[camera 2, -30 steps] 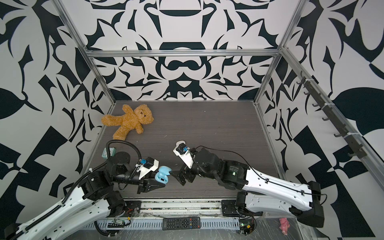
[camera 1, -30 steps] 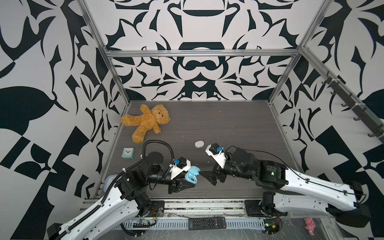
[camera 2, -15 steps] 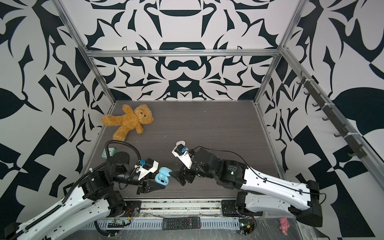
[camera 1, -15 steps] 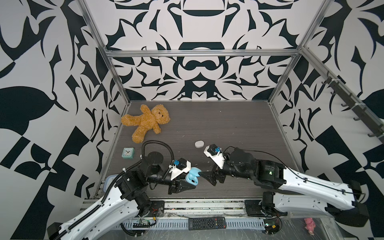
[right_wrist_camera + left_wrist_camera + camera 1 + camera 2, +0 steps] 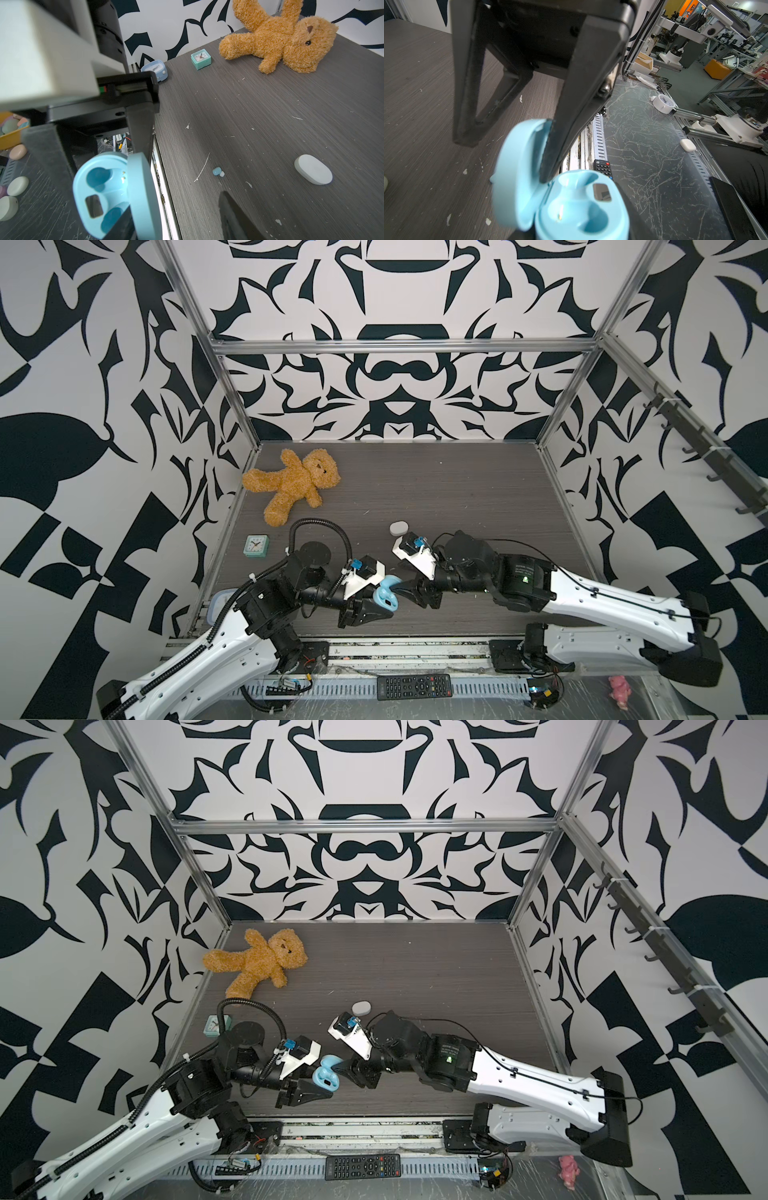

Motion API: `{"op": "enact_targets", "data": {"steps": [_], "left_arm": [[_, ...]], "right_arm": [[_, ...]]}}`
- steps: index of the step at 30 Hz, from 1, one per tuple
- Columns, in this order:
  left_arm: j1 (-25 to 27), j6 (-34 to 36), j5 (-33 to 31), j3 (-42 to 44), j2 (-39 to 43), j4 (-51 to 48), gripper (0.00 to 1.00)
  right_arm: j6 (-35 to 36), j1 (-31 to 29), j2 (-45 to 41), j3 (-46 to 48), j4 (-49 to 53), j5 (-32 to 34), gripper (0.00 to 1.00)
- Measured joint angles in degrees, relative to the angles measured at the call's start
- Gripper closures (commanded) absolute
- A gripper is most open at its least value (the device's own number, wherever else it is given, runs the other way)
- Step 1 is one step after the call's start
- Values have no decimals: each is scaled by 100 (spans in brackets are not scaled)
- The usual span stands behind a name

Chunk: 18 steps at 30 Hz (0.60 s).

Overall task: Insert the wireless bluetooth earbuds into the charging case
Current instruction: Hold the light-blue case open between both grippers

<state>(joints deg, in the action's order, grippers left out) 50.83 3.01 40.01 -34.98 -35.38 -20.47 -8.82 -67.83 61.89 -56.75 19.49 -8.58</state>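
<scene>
**Blue case gripped open, one bud loose on the table**

Your left gripper (image 5: pixel 383 605) has its black fingers clamped on the base of the glossy, light blue, oval plastic charging case (image 5: pixel 581 209), holding it off the dark wood-grain table (image 5: pixel 457 489). The case's smooth domed lid (image 5: pixel 512 176) stands hinged wide open. The base shows two rounded wells, small gold contact pins, and a little rectangular mirror-like window between the wells.

Your right gripper (image 5: pixel 409 598) reaches in from the side of the case opposite the left gripper, its fingers apart with the case's open lid between them. One flat matte black finger (image 5: pixel 571 124) has its tip in the crook where the case's lid meets its base. The other ends beside the lid, over the table.

A tiny, rounded, light blue earbud (image 5: pixel 216 171) lies on the table just beyond the case's lid, with a smaller white piece (image 5: pixel 222 174) touching it. You cannot tell whether that piece is a second bud.

Farther from the case on the same side sits a matte white pebble-shaped case (image 5: pixel 313 172), closed. Well beyond the blue case are a mint square alarm clock (image 5: pixel 201 58) and a fuzzy tan teddy bear (image 5: pixel 280 37), sprawled flat.
</scene>
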Motion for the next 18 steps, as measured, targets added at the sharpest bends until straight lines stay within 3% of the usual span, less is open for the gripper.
{"op": "enact_targets", "data": {"steps": [11,18], "left_arm": [[0,0,-15,0,-33,0,100],[0,0,-33,0,-44,0,100]], "right_arm": [[24,0,76,-74,4,-216,69],[31,0,111,-94,20,-284,73]]}}
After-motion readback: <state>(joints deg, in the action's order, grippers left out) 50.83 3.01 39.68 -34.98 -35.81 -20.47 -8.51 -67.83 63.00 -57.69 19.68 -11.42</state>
